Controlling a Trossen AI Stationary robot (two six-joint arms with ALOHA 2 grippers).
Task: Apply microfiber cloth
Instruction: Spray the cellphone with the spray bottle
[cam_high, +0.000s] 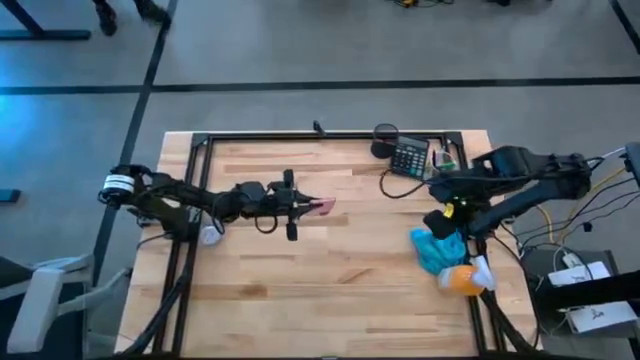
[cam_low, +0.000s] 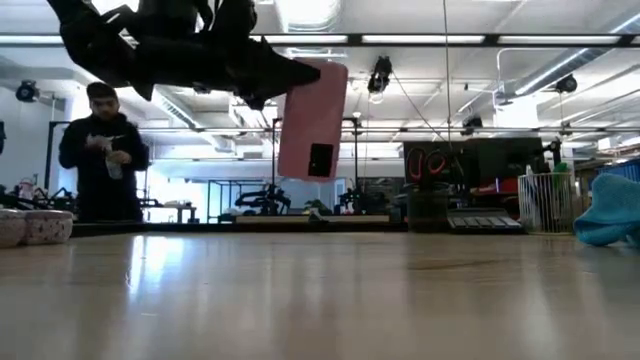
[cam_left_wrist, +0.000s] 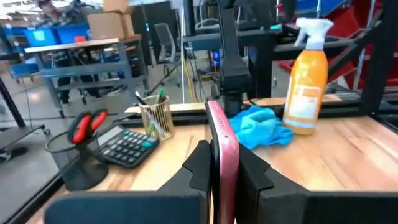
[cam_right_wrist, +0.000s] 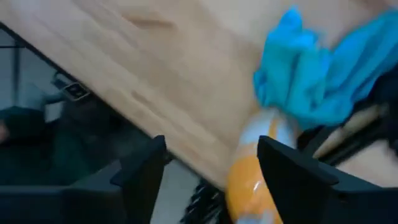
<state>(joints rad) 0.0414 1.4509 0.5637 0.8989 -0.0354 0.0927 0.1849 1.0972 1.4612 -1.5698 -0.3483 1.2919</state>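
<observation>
Left hand (cam_high: 300, 206): we hold a pink phone (cam_low: 312, 118) edge-on, clamped between the fingers, lifted above the counter (cam_high: 330, 290).
Right hand (cam_high: 447, 222): fingers spread wide, empty, hovering just beside the microfiber cloth (cam_high: 437, 249).
Cloth: bunched on the counter's right side, touching the orange spray bottle (cam_high: 463, 277).
Risk: reaching down, we could knock the bottle off the near edge, or pinch only a loose fold.

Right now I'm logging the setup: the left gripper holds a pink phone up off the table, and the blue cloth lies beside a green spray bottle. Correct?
Not quite. The spray bottle is orange, as the left wrist view shows. The rest holds: the left gripper holds the pink phone off the table, and the blue cloth lies beside the bottle.
</observation>
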